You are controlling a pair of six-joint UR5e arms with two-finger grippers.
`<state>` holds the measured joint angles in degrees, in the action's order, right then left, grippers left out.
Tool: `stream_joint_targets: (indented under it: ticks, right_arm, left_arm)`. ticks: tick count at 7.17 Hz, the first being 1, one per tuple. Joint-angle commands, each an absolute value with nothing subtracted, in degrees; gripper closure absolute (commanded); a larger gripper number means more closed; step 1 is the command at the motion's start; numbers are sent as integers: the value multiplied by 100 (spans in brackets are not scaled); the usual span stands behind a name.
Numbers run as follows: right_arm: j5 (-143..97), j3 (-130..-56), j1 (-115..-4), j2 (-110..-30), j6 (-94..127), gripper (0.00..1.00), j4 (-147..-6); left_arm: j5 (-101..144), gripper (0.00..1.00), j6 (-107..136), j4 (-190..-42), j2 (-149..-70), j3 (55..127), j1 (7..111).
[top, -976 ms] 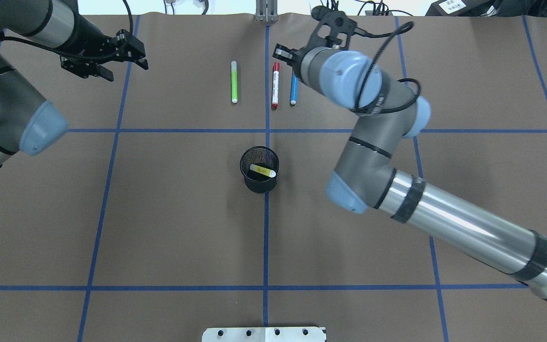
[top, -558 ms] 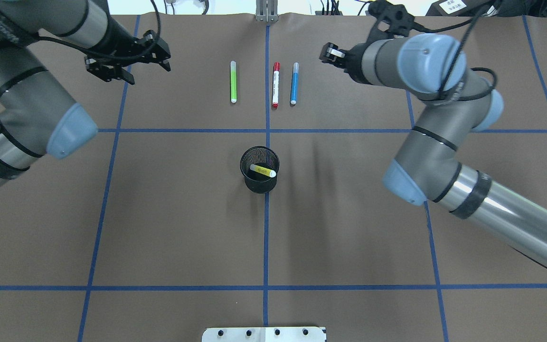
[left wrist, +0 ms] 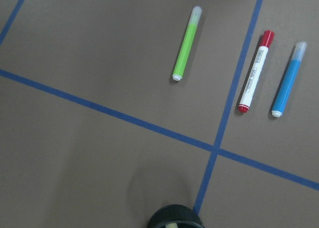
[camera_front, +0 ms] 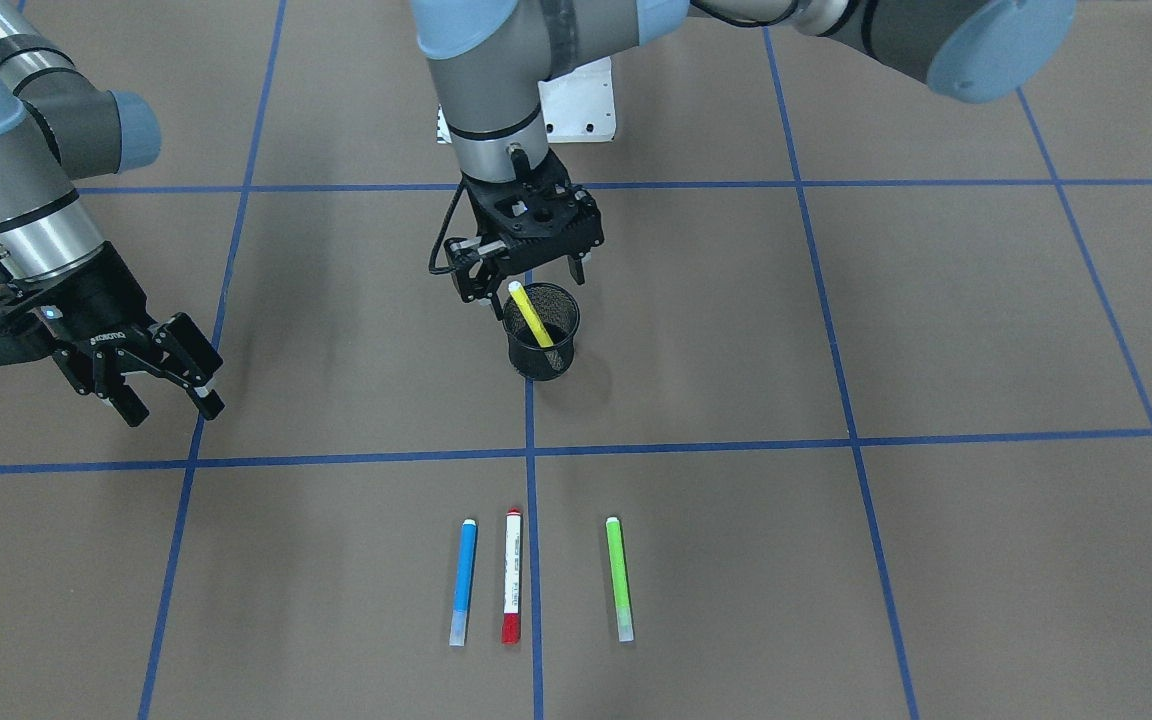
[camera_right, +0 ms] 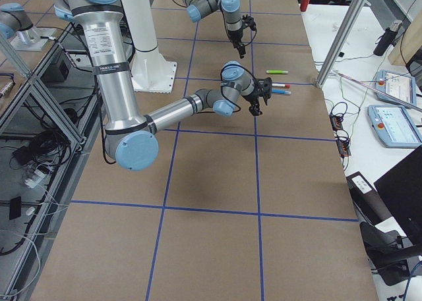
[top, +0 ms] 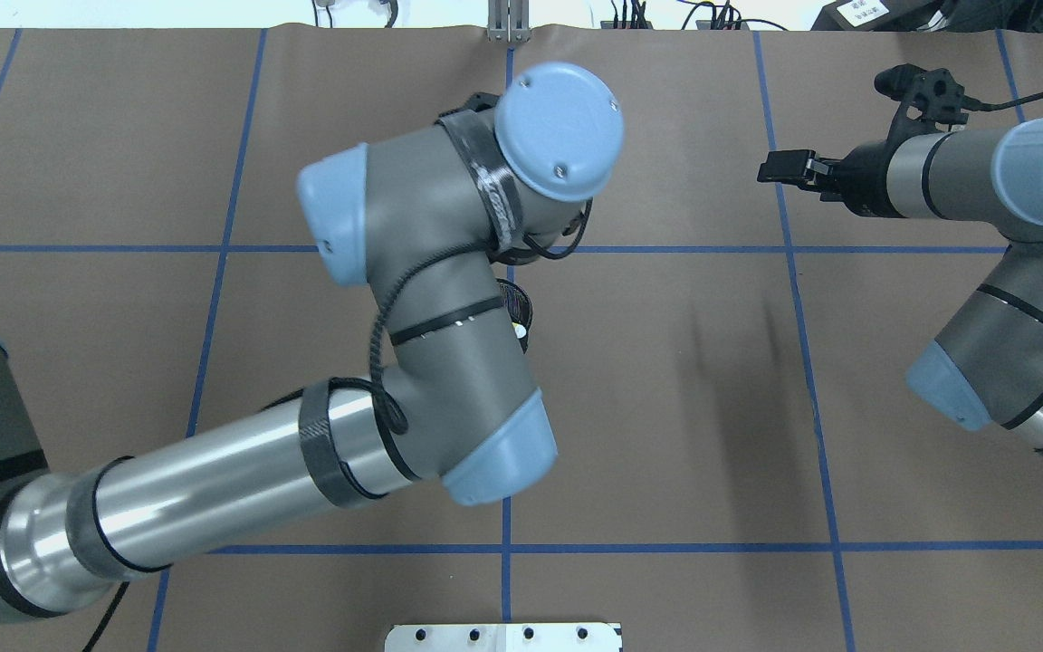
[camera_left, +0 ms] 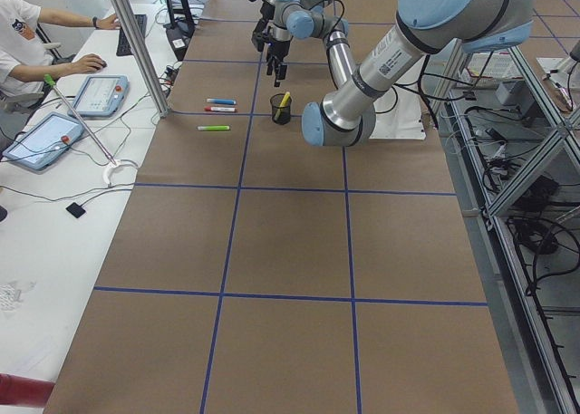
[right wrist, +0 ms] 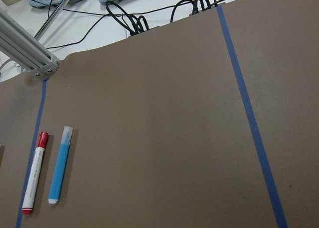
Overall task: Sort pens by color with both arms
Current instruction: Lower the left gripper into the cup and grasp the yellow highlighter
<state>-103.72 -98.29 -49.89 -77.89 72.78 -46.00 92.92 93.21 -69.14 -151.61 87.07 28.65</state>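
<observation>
Status: 1 of 4 pens is in the cup, 3 are out of it. The yellow pen (camera_front: 532,316) stands tilted in the mesh cup (camera_front: 542,352), its top end poking above the rim.

3 pens lie flat on the surface (camera_front: 836,560), roughly parallel, on the operators' side of the cup:
- The blue pen (camera_front: 463,581) and red-capped white pen (camera_front: 511,590) lie just beside each other, not touching.
- The green pen (camera_front: 619,579) is across the tape line, near them.

Left tool (camera_front: 523,286) hangs right over the cup. Its jaws are spread above the yellow pen's top, with no contact that I can see, so I read it as open with nothing clamped.

Right tool (camera_front: 176,407) is well off to the side, low over bare surface, with jaws apart and empty.

Count: 4 pens (1 each of yellow, blue, red/white and green), 1 cup, 2 arms.

No other container is visible, so where the pens are meant to go, and how many are left to move, is unclear.
</observation>
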Motion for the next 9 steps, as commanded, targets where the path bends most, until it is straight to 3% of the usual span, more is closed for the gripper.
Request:
stream_joint_targets:
  ticks: [1,3,7,9]
  right_arm:
    - [-10371,-9721,-4975,-7849,7251,1,-4509]
    - [-10362,-9703,-4975,-7849,7242,1,-4509]
    - [-10345,-9441,-4975,-7857,7251,1,-4212]
    - [-10345,-9299,-4966,-7858,7260,1,-4017]
  left_arm:
    - [8354,5,10296,-6890,-15284,8308,2392]
    - [8271,6,10362,-6856,-15328,8060,2364]
    - [8288,29,10635,-6855,-15267,8033,2215]
    - [8306,35,10635,-6847,-15267,8068,2215]
